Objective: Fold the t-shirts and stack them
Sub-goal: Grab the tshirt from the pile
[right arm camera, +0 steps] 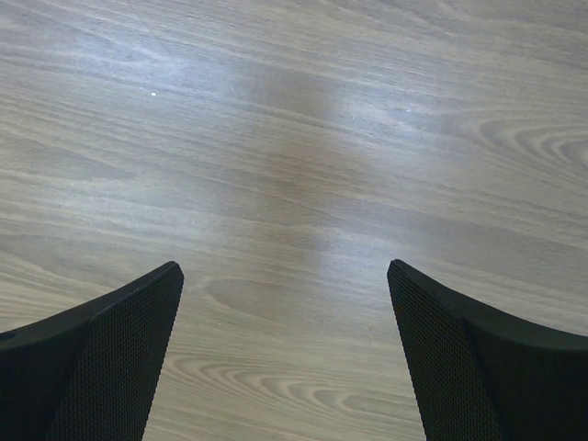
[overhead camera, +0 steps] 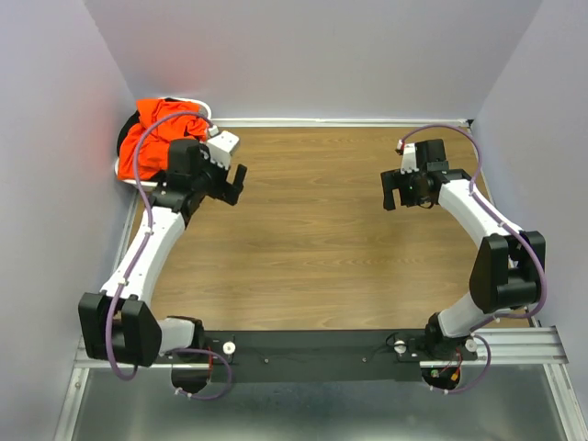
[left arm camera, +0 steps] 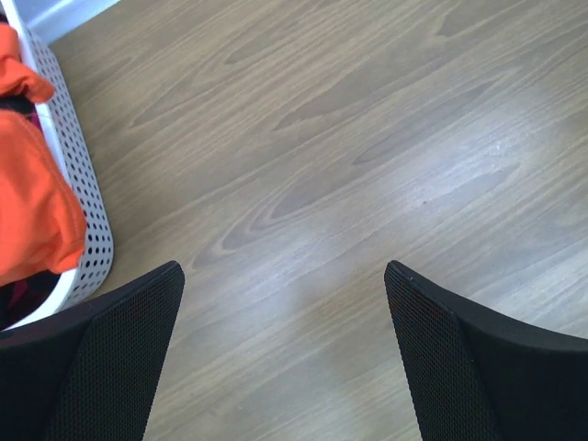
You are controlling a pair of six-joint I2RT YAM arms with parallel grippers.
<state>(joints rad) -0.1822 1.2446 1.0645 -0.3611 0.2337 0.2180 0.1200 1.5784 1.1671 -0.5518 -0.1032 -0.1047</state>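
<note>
At the far left corner, the orange t-shirt (overhead camera: 156, 138) is lying bunched in the white basket (left arm camera: 90, 216) (some dark cloth (left arm camera: 11, 108) is showing beneath it). Just beside the basket, the left gripper (overhead camera: 230, 184) is hovering over the wooden table (overhead camera: 312, 230), jaws spread wide and holding nothing. Well to the right, the right gripper (overhead camera: 397, 190) is hanging likewise, wide and empty.

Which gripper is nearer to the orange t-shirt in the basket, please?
Left. The left gripper hovers open close beside the orange t-shirt; the right gripper is far across the table.
</note>
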